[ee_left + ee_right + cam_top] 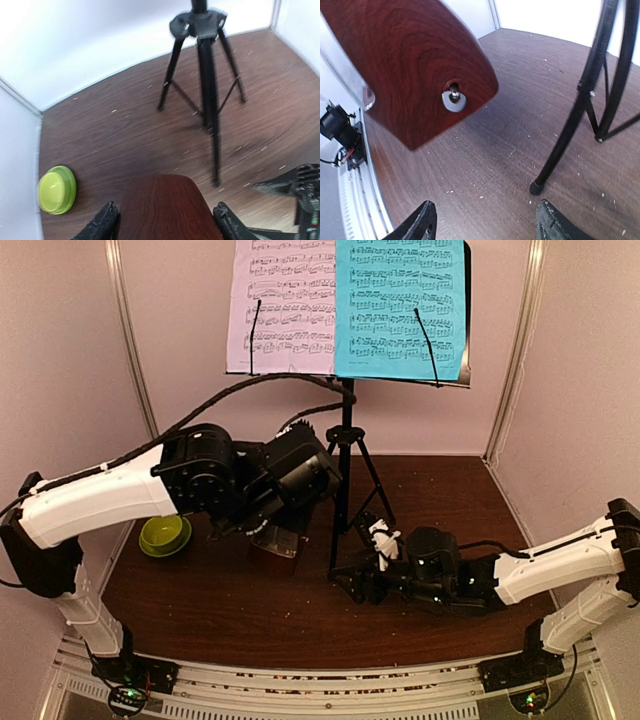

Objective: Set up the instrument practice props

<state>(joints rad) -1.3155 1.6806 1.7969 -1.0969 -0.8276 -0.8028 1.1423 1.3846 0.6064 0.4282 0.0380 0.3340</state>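
Observation:
The black music stand (347,440) rises on its tripod at the back, with a white sheet (285,300) and a cyan sheet (400,305) side by side on its desk. My left gripper (262,530) is shut on the brown wooden metronome (277,543). The left wrist view shows its rounded body (165,210) filling the gap between both fingers. In the right wrist view the metronome (405,65) hangs tilted above the table, a metal winding key on its side. My right gripper (486,207) is open over bare wood beside a tripod foot (536,188).
A lime-green bowl (165,535) sits at the table's left edge by the wall, also visible in the left wrist view (56,190). The tripod legs (207,90) spread across the table's middle. White walls close in the back and both sides.

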